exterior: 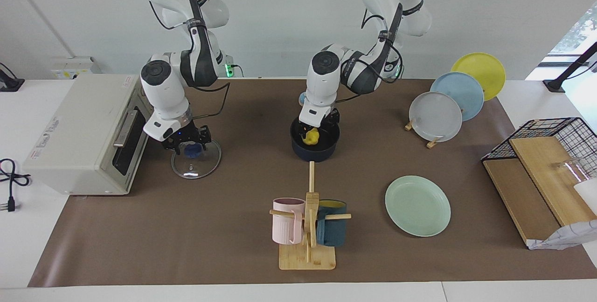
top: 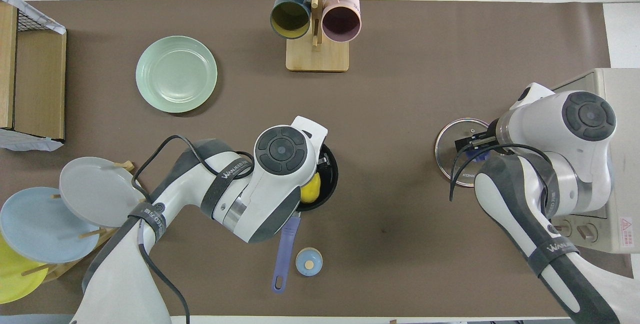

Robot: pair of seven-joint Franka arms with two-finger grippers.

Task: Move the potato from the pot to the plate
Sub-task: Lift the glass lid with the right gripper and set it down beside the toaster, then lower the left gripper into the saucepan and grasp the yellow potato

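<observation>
Potato [exterior: 311, 138]: small, smooth, bright yellow, oval; lying inside the pot [exterior: 313, 154], against the wall nearer the robots. Round dark navy pot, black within, long straight blue handle [top: 284, 250] pointing at the robots' edge of the worktop; standing about mid-worktop. Left gripper [exterior: 316, 129] low inside the pot, directly over the potato and close upon it, jaws spread wide; no grip on the potato to be made out, contact hidden by the wrist from above. Plate [exterior: 417, 205]: round, pale mint green, raised rim, glossy, flat on the brown mat, farther from the robots than the pot and toward the left arm's end, well apart from the pot. Right gripper [exterior: 188, 142] over the blue knob [exterior: 191, 151] of a clear glass lid [exterior: 197, 168] lying flat near the right arm's end; jaws open; whether still moving, cannot tell.
</observation>
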